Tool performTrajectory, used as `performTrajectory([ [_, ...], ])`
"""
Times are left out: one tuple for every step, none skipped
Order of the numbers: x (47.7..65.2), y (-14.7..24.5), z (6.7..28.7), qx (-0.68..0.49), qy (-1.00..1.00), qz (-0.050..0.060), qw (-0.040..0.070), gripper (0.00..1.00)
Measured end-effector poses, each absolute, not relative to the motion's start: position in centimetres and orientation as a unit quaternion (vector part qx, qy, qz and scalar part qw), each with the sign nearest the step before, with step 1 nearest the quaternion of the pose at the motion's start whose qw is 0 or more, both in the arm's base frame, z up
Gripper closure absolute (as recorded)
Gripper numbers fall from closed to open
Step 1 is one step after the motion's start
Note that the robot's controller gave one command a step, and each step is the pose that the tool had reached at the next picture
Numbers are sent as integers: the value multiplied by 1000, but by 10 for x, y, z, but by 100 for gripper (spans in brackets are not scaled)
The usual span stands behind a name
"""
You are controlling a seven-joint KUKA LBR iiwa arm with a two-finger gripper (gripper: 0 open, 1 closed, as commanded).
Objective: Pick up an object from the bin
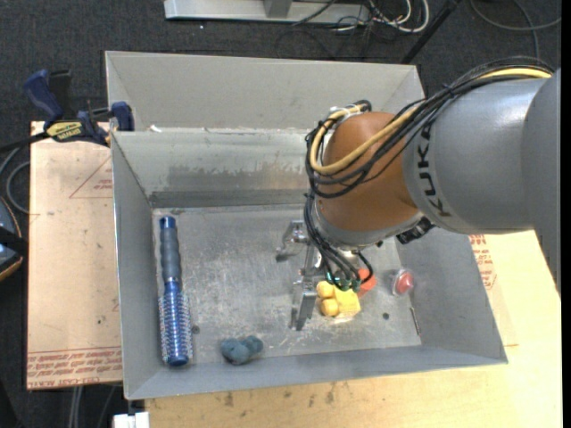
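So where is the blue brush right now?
In the camera view the brush lies lengthwise along the left side of the bin, bristle end toward the near wall; its nearest neighbour is a grey-blue lump right of the bristles.

The bin (pixel 223 257) is grey sheet metal, matt, its floor scratched and scuffed pale. The blue brush (pixel 171 283) is glossy plastic with a bristly head. The blue-grey lump (pixel 242 349) looks soft and matt. The yellow piece (pixel 341 303) seems smooth, rubbery plastic. The arm's orange cover (pixel 366 176) is smooth, faintly shiny.
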State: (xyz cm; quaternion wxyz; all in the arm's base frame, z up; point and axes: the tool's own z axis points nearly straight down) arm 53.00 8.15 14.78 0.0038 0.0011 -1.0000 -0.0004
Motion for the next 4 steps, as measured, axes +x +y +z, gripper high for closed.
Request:
performTrajectory([
  [501,14,130,74,-997,1,1,0],
  [516,-20,77,4,-1000,-1,-2,0],
  [518,-21,79,2,-1000,-1,-5,100],
  [531,-20,270,34,-999,0,-6,100],
])
